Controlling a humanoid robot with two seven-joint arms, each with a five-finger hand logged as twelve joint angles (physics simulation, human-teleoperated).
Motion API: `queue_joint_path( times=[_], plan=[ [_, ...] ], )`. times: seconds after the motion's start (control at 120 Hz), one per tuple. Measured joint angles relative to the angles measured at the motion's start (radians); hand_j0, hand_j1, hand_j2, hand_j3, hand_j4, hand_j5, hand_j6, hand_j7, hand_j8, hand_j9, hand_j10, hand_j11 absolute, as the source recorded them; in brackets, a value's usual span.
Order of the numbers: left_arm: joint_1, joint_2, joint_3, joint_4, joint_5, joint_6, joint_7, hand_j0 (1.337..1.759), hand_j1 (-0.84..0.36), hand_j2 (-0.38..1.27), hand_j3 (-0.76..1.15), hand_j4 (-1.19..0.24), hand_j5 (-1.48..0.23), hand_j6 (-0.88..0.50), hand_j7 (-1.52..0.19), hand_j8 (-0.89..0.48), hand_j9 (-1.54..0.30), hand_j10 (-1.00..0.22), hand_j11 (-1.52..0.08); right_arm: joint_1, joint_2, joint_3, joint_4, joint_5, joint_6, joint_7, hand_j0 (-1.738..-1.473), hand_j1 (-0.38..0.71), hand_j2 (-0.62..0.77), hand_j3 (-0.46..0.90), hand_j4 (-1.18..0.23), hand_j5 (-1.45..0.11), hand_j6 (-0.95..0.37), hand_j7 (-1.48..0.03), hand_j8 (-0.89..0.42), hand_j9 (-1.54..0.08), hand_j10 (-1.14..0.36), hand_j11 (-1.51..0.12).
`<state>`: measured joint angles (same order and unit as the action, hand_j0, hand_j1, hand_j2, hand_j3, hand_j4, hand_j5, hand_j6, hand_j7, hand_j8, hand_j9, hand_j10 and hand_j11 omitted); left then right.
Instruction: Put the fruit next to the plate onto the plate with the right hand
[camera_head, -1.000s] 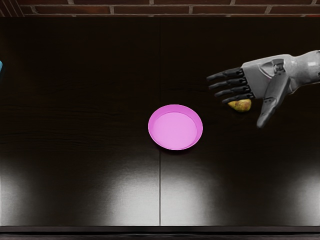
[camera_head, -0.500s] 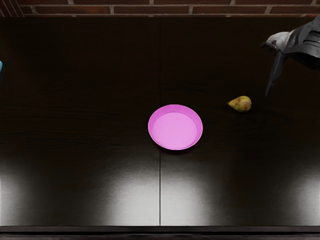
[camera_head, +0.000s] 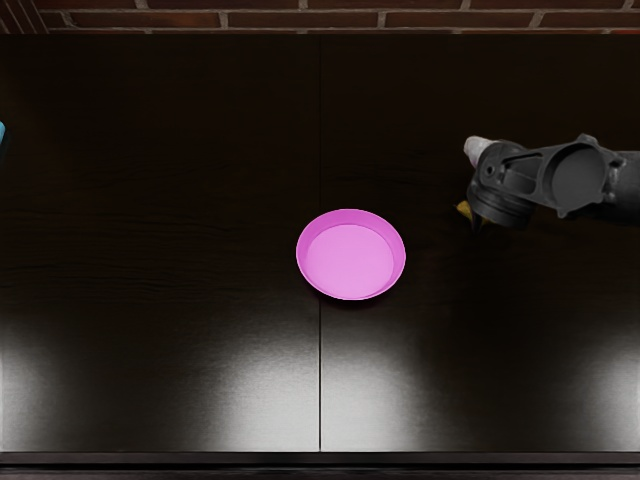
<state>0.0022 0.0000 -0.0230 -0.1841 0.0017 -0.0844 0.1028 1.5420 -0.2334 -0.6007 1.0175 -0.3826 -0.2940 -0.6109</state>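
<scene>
A pink round plate (camera_head: 351, 254) lies on the dark table near the middle. To its right lies the fruit, a yellow pear (camera_head: 463, 208), of which only a small sliver shows. My right hand (camera_head: 497, 190) sits directly over the pear, seen from the wrist side, with the dark forearm (camera_head: 580, 180) reaching in from the right edge. The wrist hides whatever lies under the hand, so I cannot see whether it touches the pear. The left arm is out of view.
A small blue thing (camera_head: 2, 135) pokes in at the left edge. A brick wall (camera_head: 320, 15) runs along the back of the table.
One second ago the right hand hovered flat above the pear, then swung up to the top right corner. Now it has come back down over the pear and covers most of it.
</scene>
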Motion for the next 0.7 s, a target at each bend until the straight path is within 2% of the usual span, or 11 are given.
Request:
queue_joint_path(
  times=[0.7],
  plan=[
    [0.0, 0.0, 0.0, 0.0, 0.0, 0.0, 0.0, 1.658, 0.35, 0.0, 0.0, 0.0, 0.0, 0.0, 0.0, 0.0, 0.0, 0.0, 0.0, -0.065, -0.013, 0.042, -0.018, -0.017, -0.008, 0.0, -1.658, -0.07, -0.05, 0.0, -0.24, -0.31, -0.24, -0.31, -0.24, -0.31, -0.24, -0.31]
  ],
)
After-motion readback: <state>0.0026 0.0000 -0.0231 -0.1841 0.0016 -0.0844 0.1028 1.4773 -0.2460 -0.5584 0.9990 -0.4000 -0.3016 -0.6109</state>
